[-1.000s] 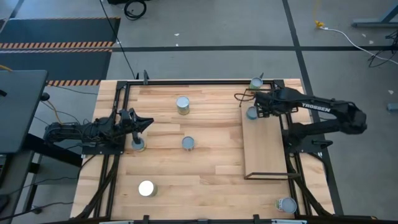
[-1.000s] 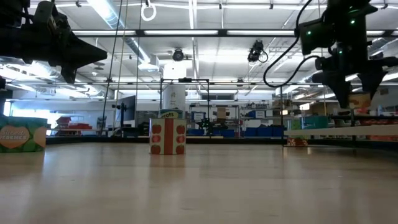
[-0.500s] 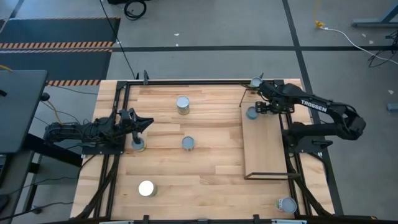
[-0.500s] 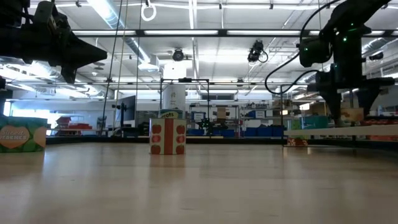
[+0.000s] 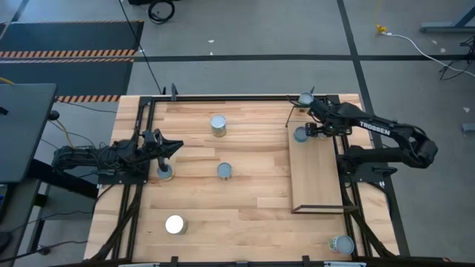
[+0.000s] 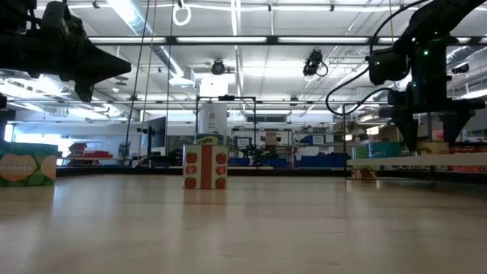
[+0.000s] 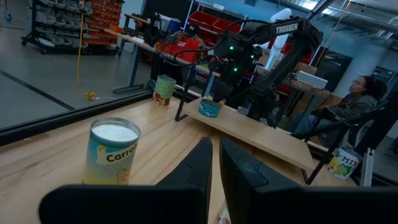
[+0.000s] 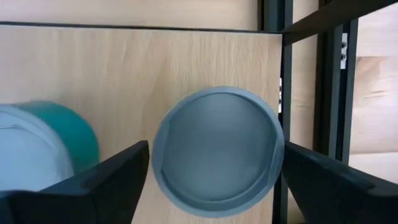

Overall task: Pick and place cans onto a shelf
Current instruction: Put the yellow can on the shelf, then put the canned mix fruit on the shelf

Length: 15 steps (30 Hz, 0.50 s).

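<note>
Right gripper (image 5: 310, 119) has lowered a little since a second ago, and now sits directly over a can on the shelf; left arm unchanged. Right arm reaches in from the right edge, elbow bent out past the table's side, forearm running across the far end of the shelf (image 5: 319, 185), wrist pointing down. Right wrist view shows its fingers (image 8: 93, 186) spread wide, one on each side of a grey-topped can (image 8: 217, 151) below, holding nothing, no contact visible. That can (image 5: 300, 134) stands upright at the shelf's far-right corner, close to the black frame edge. A teal-sided can (image 8: 43, 155) shows beside it in the right wrist view. Another can (image 5: 306, 99) stands at the table's far edge, just beyond the gripper. Left gripper (image 5: 172, 146) stays raised at the left side, arm stretched in from the left edge, fingers nearly closed with a thin gap, empty; a can (image 5: 165, 172) stands right next to it. Remaining cans on the tabletop (image 5: 245, 215): one far-centre (image 5: 218, 124), one mid-table (image 5: 225, 170), a white-topped one (image 5: 175, 224) near-left, one (image 5: 342, 244) at the near-right corner past the shelf's end. Left wrist view shows a person (image 7: 360, 102) seated beyond the table.
</note>
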Motion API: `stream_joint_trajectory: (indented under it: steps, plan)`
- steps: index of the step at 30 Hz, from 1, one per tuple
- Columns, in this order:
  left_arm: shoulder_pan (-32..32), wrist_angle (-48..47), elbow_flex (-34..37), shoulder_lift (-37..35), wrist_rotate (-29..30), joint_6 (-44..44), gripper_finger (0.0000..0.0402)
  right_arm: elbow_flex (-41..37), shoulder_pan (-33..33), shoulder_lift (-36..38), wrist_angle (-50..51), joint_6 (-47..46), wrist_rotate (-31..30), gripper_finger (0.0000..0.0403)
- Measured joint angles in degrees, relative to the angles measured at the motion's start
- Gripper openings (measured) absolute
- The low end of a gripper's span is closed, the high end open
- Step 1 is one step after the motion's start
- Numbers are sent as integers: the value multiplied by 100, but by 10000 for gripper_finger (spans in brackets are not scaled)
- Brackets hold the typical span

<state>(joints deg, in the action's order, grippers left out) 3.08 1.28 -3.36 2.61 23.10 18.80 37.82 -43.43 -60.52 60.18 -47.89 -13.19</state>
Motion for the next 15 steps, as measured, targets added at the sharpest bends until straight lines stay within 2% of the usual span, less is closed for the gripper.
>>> stream_joint_trajectory:
  steps: [4, 9, 12, 15]
  plan:
    - [0, 0, 0, 1, 0, 1, 36, 106, 149, 272, 113, -25, -66, 364]
    - [1, 0, 0, 1, 1, -2, 36, 623, 557, 567, 574, -73, -113, 361]
    - [1, 0, 0, -1, 0, 1, 36, 1084, 1033, 580, 999, -199, 202, 361]
    - [-1, 0, 0, 1, -1, 1, 36, 1538, 1810, 556, 1355, -606, 355, 360]
